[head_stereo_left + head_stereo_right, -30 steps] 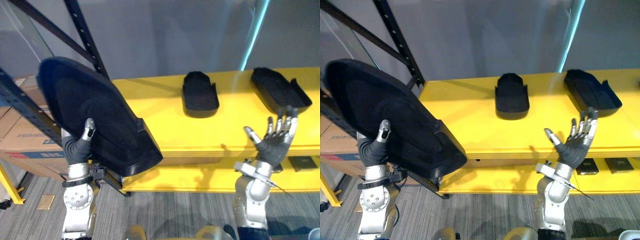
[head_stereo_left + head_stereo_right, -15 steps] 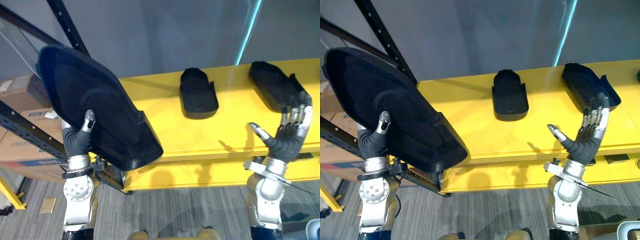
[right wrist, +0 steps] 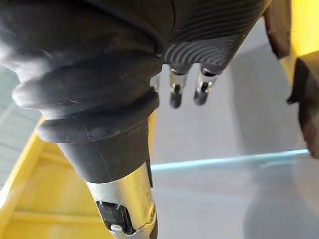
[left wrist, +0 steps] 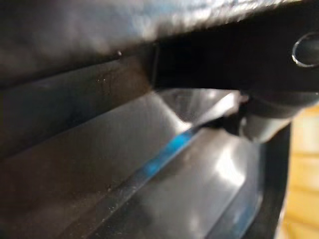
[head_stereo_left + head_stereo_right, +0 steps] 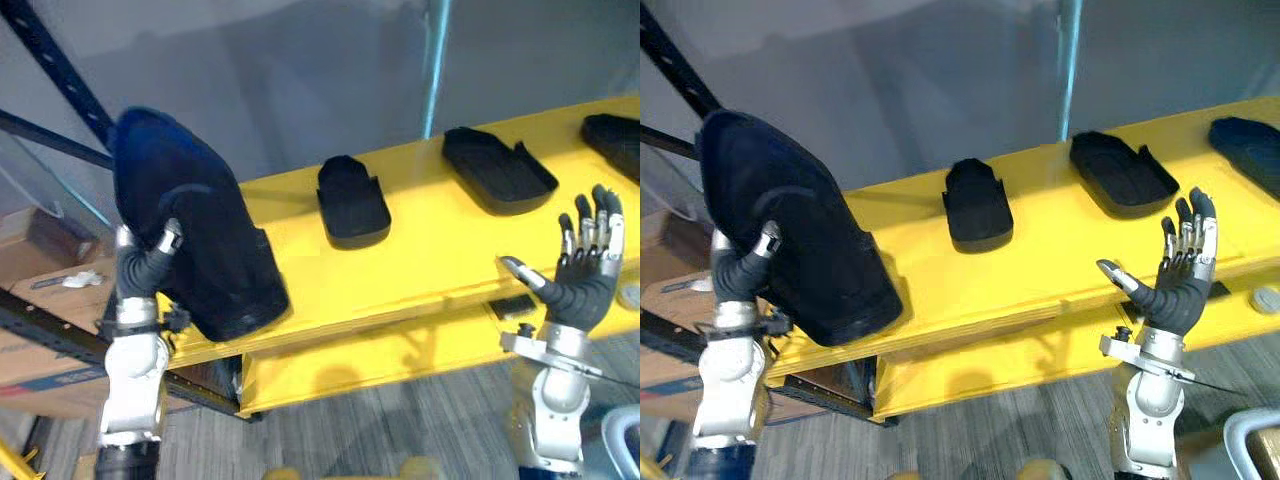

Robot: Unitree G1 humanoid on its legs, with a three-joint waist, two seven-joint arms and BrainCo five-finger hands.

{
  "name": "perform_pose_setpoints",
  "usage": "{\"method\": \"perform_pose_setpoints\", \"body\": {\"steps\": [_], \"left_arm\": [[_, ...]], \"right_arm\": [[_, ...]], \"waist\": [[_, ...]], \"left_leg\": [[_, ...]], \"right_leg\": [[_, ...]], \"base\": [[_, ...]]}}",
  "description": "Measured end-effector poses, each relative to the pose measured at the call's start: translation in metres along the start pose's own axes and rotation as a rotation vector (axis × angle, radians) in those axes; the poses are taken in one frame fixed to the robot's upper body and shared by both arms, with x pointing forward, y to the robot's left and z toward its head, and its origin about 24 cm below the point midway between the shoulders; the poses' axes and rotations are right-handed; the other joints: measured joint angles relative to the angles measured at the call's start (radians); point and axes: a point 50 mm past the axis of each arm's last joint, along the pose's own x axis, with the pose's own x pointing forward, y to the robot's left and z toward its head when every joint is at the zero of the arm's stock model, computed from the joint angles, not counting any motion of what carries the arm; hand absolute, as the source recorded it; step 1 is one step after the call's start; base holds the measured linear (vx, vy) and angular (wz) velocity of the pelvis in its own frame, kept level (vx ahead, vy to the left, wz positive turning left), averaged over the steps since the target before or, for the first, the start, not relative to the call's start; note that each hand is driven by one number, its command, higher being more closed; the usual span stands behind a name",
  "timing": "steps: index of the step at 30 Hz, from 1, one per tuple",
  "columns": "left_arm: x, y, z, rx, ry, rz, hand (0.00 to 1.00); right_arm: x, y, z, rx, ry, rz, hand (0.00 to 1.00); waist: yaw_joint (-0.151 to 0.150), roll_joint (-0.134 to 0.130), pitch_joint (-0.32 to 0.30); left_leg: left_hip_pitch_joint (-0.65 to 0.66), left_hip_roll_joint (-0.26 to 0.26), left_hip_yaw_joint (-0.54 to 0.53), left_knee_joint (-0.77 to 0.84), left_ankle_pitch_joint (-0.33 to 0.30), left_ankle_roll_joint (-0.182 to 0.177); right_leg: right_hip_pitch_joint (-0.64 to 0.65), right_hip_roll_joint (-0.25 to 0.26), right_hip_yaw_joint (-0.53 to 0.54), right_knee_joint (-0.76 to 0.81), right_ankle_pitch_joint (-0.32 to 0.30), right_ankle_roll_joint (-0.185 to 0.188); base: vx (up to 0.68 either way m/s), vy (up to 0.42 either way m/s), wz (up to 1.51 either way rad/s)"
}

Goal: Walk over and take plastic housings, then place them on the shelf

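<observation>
Housing (image 5: 190, 240) now upright, shelf (image 5: 430, 250) edge, perhaps touching

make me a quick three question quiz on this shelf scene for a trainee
1. True or false: the right robot hand holds a housing.
2. Which holds the large black housing? A) left robot hand B) right robot hand C) both
3. Besides that one, how many black housings lie on the yellow shelf?
Key: 1 false, it is open and empty. 2 A. 3 three: the small housing, the wide housing, the edge housing.
</observation>
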Motion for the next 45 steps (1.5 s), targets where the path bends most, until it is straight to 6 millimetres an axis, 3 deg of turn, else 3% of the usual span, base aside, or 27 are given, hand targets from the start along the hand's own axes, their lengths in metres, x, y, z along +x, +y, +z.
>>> {"method": "perform_pose_setpoints", "body": {"steps": [1,4,6,10,16,19,24,30,33,37,41,45], "left_arm": [[0.002,0.006,-0.003,0.02,0.025,0.032,1.0],[0.003,0.009,-0.016,0.042,0.106,0.06,1.0],[0.011,0.014,-0.024,0.077,0.138,0.059,1.0],[0.038,0.037,-0.035,0.135,0.19,0.078,1.0],[0.071,0.05,-0.03,0.059,0.215,0.101,1.0],[0.076,0.046,-0.038,0.08,0.278,0.057,1.0],[0.077,0.033,-0.056,0.046,0.411,-0.022,1.0],[0.08,0.021,-0.066,-0.052,0.501,-0.058,1.0],[0.089,0.01,-0.062,-0.071,0.491,-0.086,1.0],[0.107,0.0,-0.044,-0.127,0.438,-0.091,1.0],[0.118,-0.013,-0.034,-0.104,0.43,-0.131,1.0],[0.113,-0.024,-0.041,-0.051,0.493,-0.181,1.0]], "right_arm": [[-0.001,0.005,-0.003,0.013,0.023,0.029,0.0],[-0.001,0.014,0.0,0.035,0.017,0.077,0.0],[-0.001,0.02,-0.001,0.041,0.032,0.108,0.0],[0.001,0.021,-0.005,0.007,0.086,0.176,0.0],[0.0,0.02,-0.007,0.012,0.115,0.219,0.0],[-0.003,0.018,-0.01,0.028,0.152,0.234,0.0],[-0.003,0.022,-0.01,0.047,0.167,0.322,0.0],[-0.001,0.055,0.003,0.186,0.107,0.559,0.0],[0.003,0.079,0.01,0.275,0.06,0.677,0.0],[0.013,0.105,0.021,0.327,-0.021,0.786,0.0],[0.015,0.118,0.025,0.353,-0.031,0.826,0.0],[0.017,0.123,0.027,0.363,-0.037,0.825,0.0]], "waist": [[-0.002,-0.025,0.014],[-0.005,-0.034,0.014],[-0.005,-0.028,0.018],[-0.01,0.013,0.039],[-0.042,0.016,0.042],[-0.065,0.017,0.045],[-0.077,0.023,0.056],[-0.089,0.031,0.084],[-0.089,0.03,0.091],[-0.081,0.032,0.155],[-0.063,0.03,0.176],[-0.06,0.029,0.18]], "left_leg": [[0.0,-0.014,0.021,-0.004,0.0,0.0],[-0.025,-0.03,0.021,0.003,-0.004,0.009],[-0.039,-0.034,0.015,0.003,-0.001,0.013],[-0.04,-0.032,0.014,-0.002,0.008,0.012],[-0.041,-0.033,0.021,-0.035,0.028,0.012],[-0.041,-0.032,0.024,-0.04,0.031,0.011],[-0.042,-0.033,0.041,-0.042,0.031,0.011],[-0.044,-0.033,0.038,-0.041,0.039,0.012],[-0.061,-0.037,0.014,-0.044,0.055,0.014],[-0.097,-0.045,-0.019,-0.056,0.086,0.013],[-0.118,-0.046,-0.043,-0.09,0.122,0.008],[-0.13,-0.047,-0.048,-0.092,0.129,0.006]], "right_leg": [[-0.016,-0.013,0.013,-0.009,0.02,0.01],[-0.008,-0.034,-0.001,-0.088,0.077,0.021],[-0.009,-0.042,-0.015,-0.114,0.092,0.036],[-0.008,-0.038,-0.015,-0.127,0.108,0.04],[-0.011,-0.037,-0.013,-0.162,0.136,0.038],[-0.013,-0.038,-0.011,-0.17,0.139,0.043],[-0.026,-0.038,0.007,-0.172,0.142,0.045],[-0.025,-0.039,0.005,-0.17,0.142,0.045],[-0.026,-0.044,-0.02,-0.167,0.142,0.045],[-0.052,-0.05,-0.054,-0.146,0.141,0.043],[-0.082,-0.048,-0.075,-0.12,0.14,0.038],[-0.096,-0.049,-0.077,-0.11,0.139,0.037]], "base": [[-0.12,0.198,-0.45],[-0.07,0.116,-0.18],[-0.07,0.037,0.07],[-0.04,-0.02,-0.01],[-0.01,-0.002,-0.03],[0.0,-0.001,-0.02],[0.01,0.0,-0.09],[0.0,-0.002,0.01],[-0.03,-0.016,0.21],[-0.1,-0.023,0.28],[-0.05,-0.043,0.24],[-0.01,-0.013,0.04]]}}
